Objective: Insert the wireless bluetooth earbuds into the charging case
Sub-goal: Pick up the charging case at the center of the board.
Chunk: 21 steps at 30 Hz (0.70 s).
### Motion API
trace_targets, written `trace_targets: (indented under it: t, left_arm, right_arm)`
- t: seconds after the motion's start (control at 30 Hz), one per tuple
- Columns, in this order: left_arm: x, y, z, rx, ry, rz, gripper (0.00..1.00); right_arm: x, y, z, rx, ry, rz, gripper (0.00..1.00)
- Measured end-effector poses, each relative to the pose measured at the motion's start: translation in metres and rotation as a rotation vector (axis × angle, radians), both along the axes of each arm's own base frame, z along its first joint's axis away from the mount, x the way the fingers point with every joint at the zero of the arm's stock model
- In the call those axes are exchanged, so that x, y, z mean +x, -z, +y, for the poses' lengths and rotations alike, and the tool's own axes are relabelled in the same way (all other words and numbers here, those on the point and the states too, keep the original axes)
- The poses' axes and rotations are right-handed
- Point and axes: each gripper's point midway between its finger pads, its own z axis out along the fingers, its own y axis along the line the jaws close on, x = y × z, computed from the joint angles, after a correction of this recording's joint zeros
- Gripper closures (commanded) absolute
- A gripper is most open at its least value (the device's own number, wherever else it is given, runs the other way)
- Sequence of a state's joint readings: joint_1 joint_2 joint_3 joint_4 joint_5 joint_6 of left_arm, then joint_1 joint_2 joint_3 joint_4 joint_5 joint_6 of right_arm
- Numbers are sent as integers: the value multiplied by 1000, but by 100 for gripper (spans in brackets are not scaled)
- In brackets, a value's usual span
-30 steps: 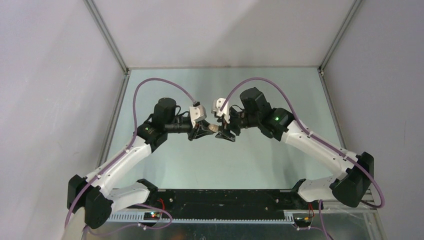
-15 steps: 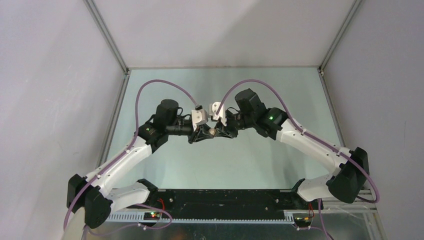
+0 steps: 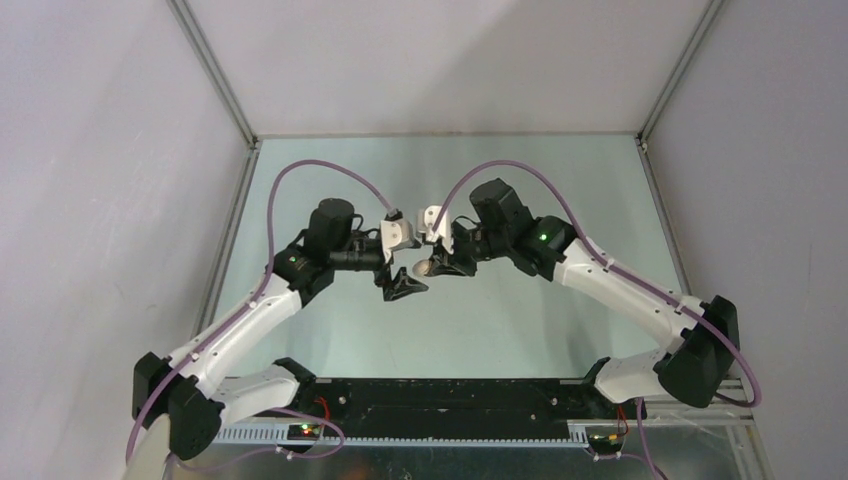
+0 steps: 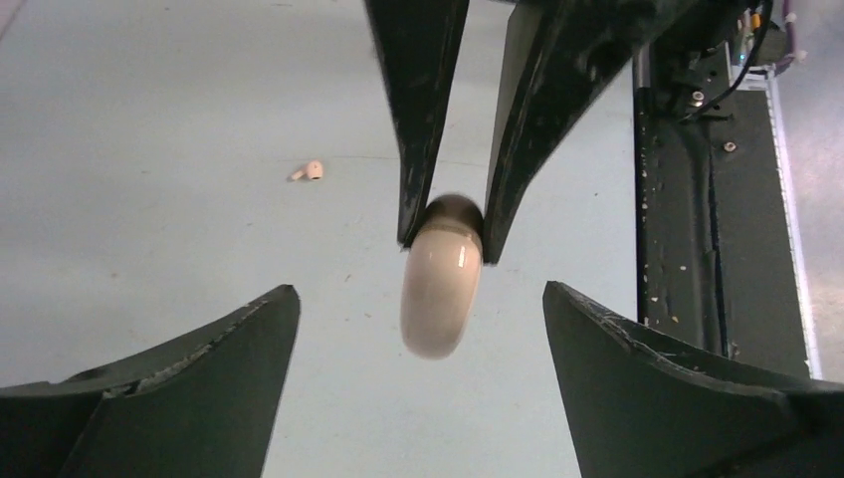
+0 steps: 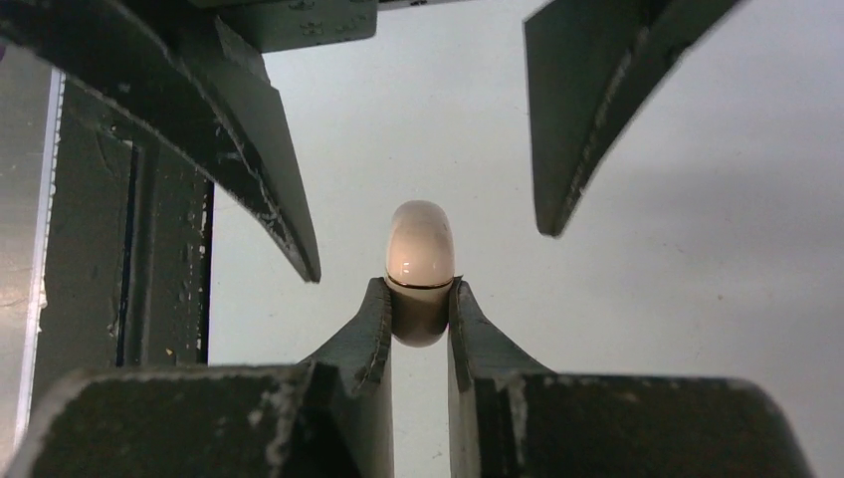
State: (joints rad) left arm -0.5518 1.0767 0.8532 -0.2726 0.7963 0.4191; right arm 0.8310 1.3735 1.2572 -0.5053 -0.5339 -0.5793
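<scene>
- Hanging clear above the pale green table [image 3: 500, 320], the off-white, pebble-shaped plastic charging case [image 4: 442, 289] rests on nothing.
- The black two-finger left gripper [image 4: 418, 291] has its jaws spread wide, one on each side of the case. It touches neither flank and holds nothing.
- The black two-finger right gripper [image 5: 419, 287] is clamped on one end of the case. Most of the shell juts free toward the left gripper.
- A thin seam rings the case just past the right fingertips. The lid looks shut, so I cannot tell whether anything sits inside.
- One off-white stubby earbud [image 4: 312, 171] lies on the table, well apart from the case. No other earbud shows.
- Opening the lid is probably next. The pinch is narrow and close to the seam, so hold it firm and level. The left jaws should take the free end squarely, so the shell isn't twisted out.
</scene>
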Motion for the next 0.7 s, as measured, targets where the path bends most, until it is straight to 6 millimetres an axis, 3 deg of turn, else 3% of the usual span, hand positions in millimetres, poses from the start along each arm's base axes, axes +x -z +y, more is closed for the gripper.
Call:
trace_targets:
  t: [0.13,0.33,0.43,0.53,0.7]
  left_arm:
    - [10,-13,11,-39,-54,-7,1]
    - [38,-61,29,-240,-153,7,0]
    - [28,-72,19,-337,-77,60,1]
    - [15,-70,8,-399,-4,125,1]
    - [4,-68,3,-501,35,157,1]
  right_arm:
    - [6,-15,-10,41,45,8,100]
    - [24,-66,-29,196,162,67,100]
    - [34,-98,-31,315,197,141,100]
    - [40,-125,-31,432,203,261,100]
    - [42,-137,-20,508,166,418,100]
